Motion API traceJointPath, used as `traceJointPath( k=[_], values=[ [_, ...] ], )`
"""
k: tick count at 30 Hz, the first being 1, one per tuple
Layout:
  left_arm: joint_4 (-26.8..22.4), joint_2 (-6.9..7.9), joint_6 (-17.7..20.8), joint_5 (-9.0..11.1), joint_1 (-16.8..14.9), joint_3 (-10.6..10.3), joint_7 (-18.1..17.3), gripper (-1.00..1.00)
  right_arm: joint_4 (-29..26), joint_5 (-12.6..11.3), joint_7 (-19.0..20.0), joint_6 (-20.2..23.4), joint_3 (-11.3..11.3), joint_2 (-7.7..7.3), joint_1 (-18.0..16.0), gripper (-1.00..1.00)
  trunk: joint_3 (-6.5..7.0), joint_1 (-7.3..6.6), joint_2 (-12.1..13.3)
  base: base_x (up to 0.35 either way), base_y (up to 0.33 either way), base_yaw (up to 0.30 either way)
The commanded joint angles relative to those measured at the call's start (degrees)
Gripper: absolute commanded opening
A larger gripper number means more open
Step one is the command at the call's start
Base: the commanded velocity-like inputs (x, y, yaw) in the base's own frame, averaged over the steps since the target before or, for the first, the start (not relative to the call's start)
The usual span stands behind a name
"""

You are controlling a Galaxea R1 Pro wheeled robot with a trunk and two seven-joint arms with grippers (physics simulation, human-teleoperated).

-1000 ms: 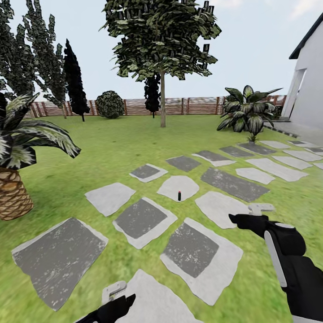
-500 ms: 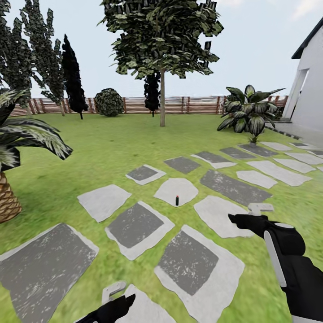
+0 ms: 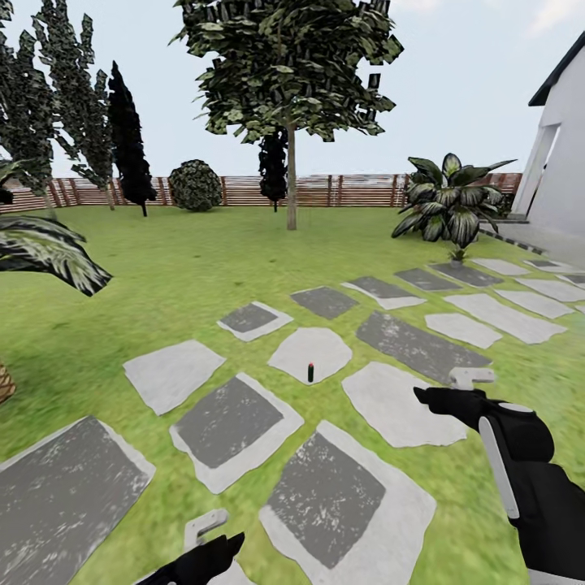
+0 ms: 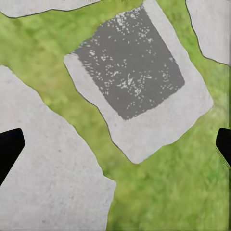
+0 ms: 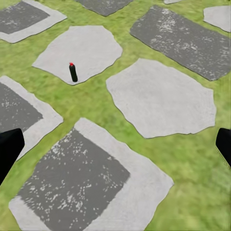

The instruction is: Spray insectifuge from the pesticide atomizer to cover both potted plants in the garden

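The whole head view is sliding compared with a second ago, so the camera is travelling, not the things; the scaly-trunked palm (image 3: 32, 252) is slipping off toward the left edge and the stepping slabs are drifting left and downward in the picture; both arms are sitting at the same spots in the picture as before. The pesticide atomizer (image 3: 310, 372) is standing upright near the near edge of a pale stepping slab (image 3: 313, 349), well ahead of both grippers and touched by neither; in the right wrist view it is showing as a small dark bottle (image 5: 73, 72) with a reddish top. The right gripper (image 3: 455, 388) is hanging over the lawn (image 3: 203, 260) with its fingers spread apart and nothing between them; the left gripper (image 3: 213, 532) is hovering low over paving, its fingers likewise parted and empty. A broad-leaved plant (image 3: 451, 203) is standing far off by the white house wall (image 3: 565, 162); a brown slat fence (image 3: 341, 191) is closing the lawn behind a leafy tree (image 3: 288, 73).
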Motion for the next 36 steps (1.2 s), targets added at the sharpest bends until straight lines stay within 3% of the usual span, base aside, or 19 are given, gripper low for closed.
traceJointPath(
  k=[1,13,29,36],
  values=[
    [-0.1,-0.01,0.3,0.4,0.0,0.1,0.1,1.0,0.0,0.0,0.2,0.1,-0.1,-0.03,0.0,1.0,-0.07,0.02,0.0,0.258,-0.251,0.0],
    [0.4,0.02,0.3,0.6,0.0,0.3,0.1,1.0,0.0,-0.1,0.3,-2.1,0.4,-0.08,0.8,1.0,-0.07,0.02,0.0,0.258,-0.237,0.0],
    [0.4,0.04,0.3,0.5,0.0,0.4,0.1,1.0,0.0,-0.1,0.0,-1.6,0.6,0.71,0.2,1.0,-0.07,0.02,0.0,0.258,-0.232,0.0],
    [0.4,0.0,0.3,0.4,0.0,0.4,0.1,1.0,0.0,-0.1,0.0,-1.5,0.7,0.73,0.2,1.0,-0.07,0.02,0.0,0.258,-0.239,0.188]
  ],
)
